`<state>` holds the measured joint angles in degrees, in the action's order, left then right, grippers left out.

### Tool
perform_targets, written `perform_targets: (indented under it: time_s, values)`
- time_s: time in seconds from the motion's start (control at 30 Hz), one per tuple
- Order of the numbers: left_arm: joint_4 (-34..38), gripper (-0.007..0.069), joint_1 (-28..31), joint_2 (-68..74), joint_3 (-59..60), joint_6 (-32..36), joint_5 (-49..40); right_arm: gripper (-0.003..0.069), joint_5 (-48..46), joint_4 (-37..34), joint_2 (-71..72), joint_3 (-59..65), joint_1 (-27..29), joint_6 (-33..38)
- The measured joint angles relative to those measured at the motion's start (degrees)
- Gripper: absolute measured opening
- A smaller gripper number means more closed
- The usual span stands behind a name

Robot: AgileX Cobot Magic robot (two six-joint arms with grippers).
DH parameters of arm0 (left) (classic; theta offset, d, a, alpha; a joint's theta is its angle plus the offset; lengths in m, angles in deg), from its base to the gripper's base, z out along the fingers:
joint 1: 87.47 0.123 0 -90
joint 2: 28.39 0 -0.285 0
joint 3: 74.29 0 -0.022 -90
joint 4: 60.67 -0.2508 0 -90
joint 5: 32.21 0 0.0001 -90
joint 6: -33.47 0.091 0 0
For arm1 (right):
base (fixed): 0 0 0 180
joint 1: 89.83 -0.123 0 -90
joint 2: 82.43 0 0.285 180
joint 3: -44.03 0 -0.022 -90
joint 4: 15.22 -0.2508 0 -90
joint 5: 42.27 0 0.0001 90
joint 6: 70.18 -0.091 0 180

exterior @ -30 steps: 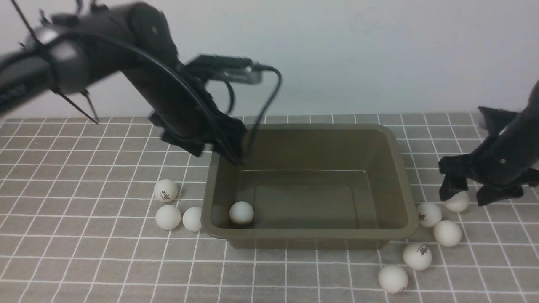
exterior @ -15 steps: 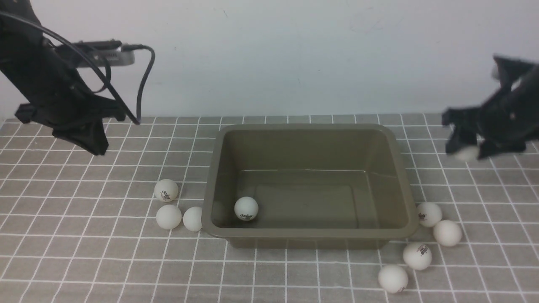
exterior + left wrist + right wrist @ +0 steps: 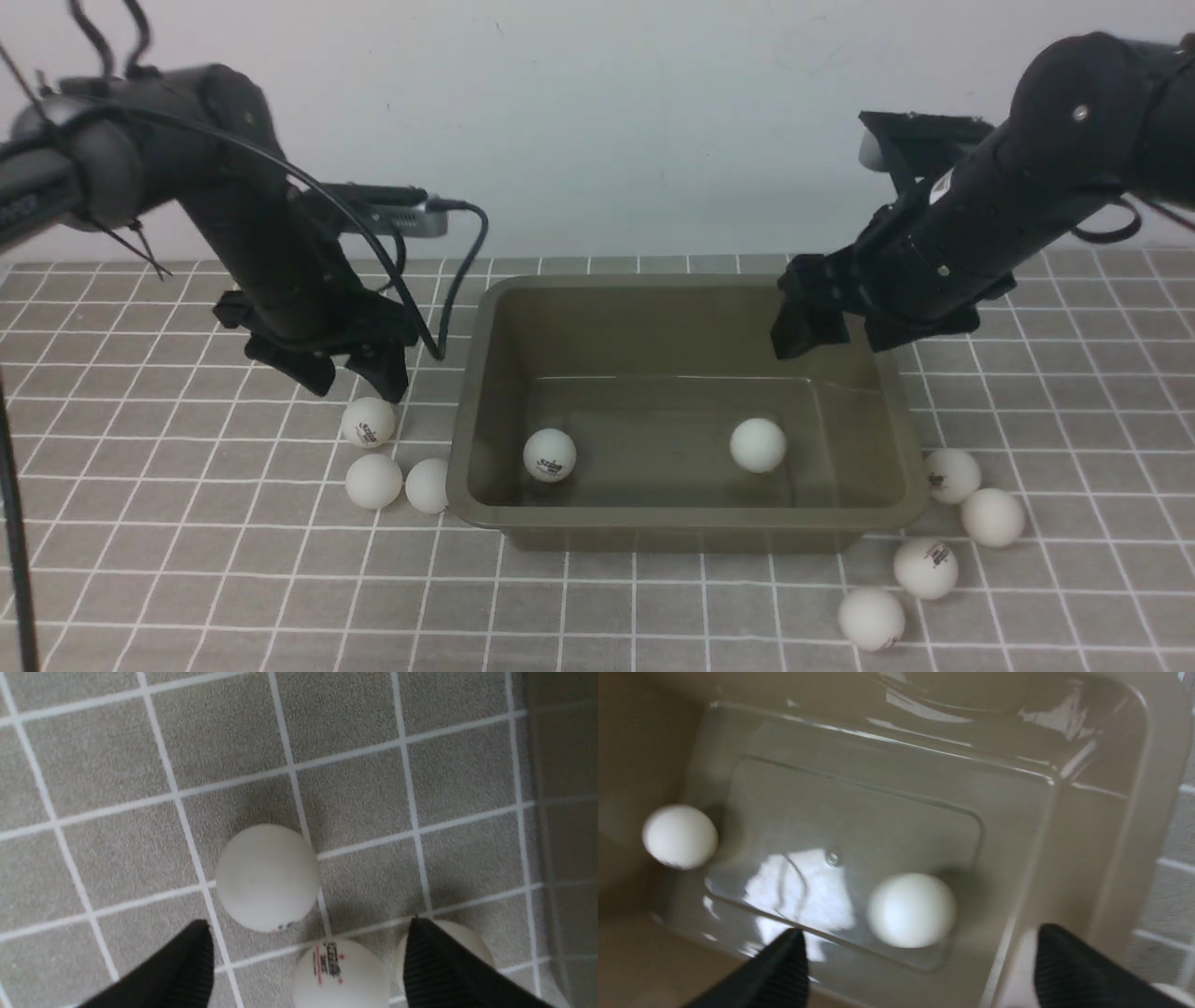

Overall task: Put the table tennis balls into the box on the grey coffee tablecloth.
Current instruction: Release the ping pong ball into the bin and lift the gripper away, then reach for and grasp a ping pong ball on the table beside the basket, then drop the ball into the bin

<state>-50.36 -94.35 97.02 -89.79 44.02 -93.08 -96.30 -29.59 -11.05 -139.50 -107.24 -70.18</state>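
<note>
Pointing down at left with the left tool, jaws spread wide, empty; leaning inward from the right with the right tool, tipped down, jaws parted, empty.

glossy plastic box, matte balls, woven cloth
</note>
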Motion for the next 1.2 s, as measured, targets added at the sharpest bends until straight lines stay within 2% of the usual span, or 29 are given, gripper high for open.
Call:
perform_targets:
  time_s: [0.07, 0.1, 0.3, 0.4, 0.47, 0.57, 0.7, 0.8, 0.93, 1.03, 1.2]
  values:
    - [-1.1, 0.0571, -0.5, 2.1, 0.0, -0.7, 0.9, 0.0633, -3.8, 5.0, 2.8, -0.8, 0.0, 0.8]
    - [-1.2, 0.0575, -0.5, 2.3, 0.0, -0.9, 1.1, 0.0631, -4.3, 5.5, 3.4, -1.0, 0.0, 0.8]
    - [-2.6, 0.0559, -0.5, 5.9, 0.0, -1.7, 3.7, 0.0528, -11.6, 22.3, 15.0, -1.9, 0.0, -3.3]
    - [-4.0, 0.0466, -0.5, 6.9, 0.0, -1.7, 5.1, 0.0474, -15.4, 28.8, 19.0, -2.0, 0.4, -7.0]
    - [-4.7, 0.0343, -0.5, 6.9, -0.1, -1.7, 4.9, 0.0445, -17.0, 30.7, 20.5, -2.0, 1.8, -8.4]
    - [-5.5, 0.0346, -0.5, 6.9, -2.1, -1.6, 1.2, 0.0405, -17.3, 29.2, 20.9, -1.2, 6.6, -8.5]
    - [-6.2, 0.0346, -0.4, 4.5, -7.6, -1.9, -5.3, 0.0344, -17.3, 21.0, 20.9, 3.9, 15.4, -7.7]
    - [-2.6, 0.0346, -1.0, 0.2, -13.3, -1.7, -8.0, 0.0296, -15.5, 14.7, 20.9, 10.0, 22.7, -6.9]
    - [5.9, 0.0346, -4.1, -3.3, -17.7, 1.1, -8.7, 0.0285, -9.0, 9.1, 20.7, 17.8, 25.2, -5.5]
    - [9.2, 0.0346, -7.6, -3.3, -18.2, 3.1, -9.1, 0.0308, -4.3, 5.1, 19.1, 21.5, 25.1, -2.4]
    - [6.6, 0.0346, -14.8, -0.3, -18.2, 3.7, -7.3, 0.0407, 0.2, 0.5, 12.3, 22.8, 22.4, 2.6]
